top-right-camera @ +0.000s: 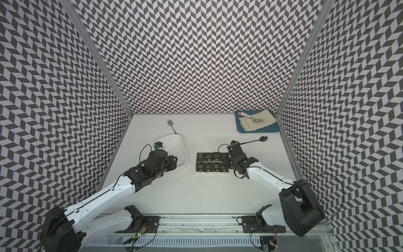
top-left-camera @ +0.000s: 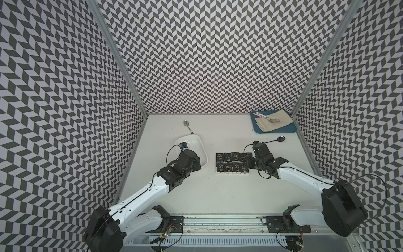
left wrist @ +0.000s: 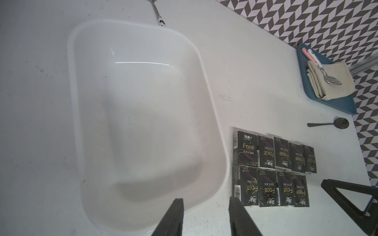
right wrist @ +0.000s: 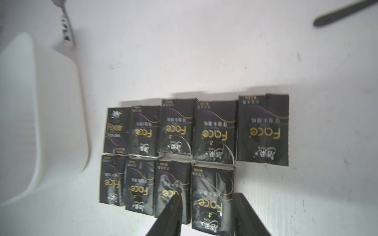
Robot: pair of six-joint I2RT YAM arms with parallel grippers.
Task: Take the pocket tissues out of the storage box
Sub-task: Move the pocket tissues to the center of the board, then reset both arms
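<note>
Pocket tissues (right wrist: 212, 132), nine small flat black packets with gold and white lettering, lay flat on the white tabletop (top-left-camera: 218, 196) directly beneath and ahead of the right gripper (right wrist: 208, 195). They were packed edge to edge in two rows, five in the row farther from its fingers and four in the nearer one. That gripper's jaws stood partly apart, a little wider than one packet, with one black finger on each side of the nearer row's end packet (right wrist: 212, 200). A sliver of gap showed on one side; whether the other finger touched the packet could not be told. The packet rested on the table, not lifted.

The storage box (left wrist: 143, 102), a shallow white plastic tub with rounded corners, sat just beside the rows on the side away from the right gripper, with a narrow strip of table between. The left gripper (left wrist: 205, 199) hovered above the box's nearer corner, jaws partly open and gripping nothing, with the packets off to its right.

Beyond the left gripper, past the box's far rim, lay a silver spoon (top-left-camera: 187, 125) with a black-and-white patterned handle. Just beyond the right gripper lay a black spoon (top-left-camera: 277, 139). Farther on, in the far corner, sat a flat blue tray (top-left-camera: 281, 130) bearing a folded beige cloth (top-left-camera: 281, 119), with a pink-and-white-handled spoon (top-left-camera: 267, 117) on top of the cloth.
</note>
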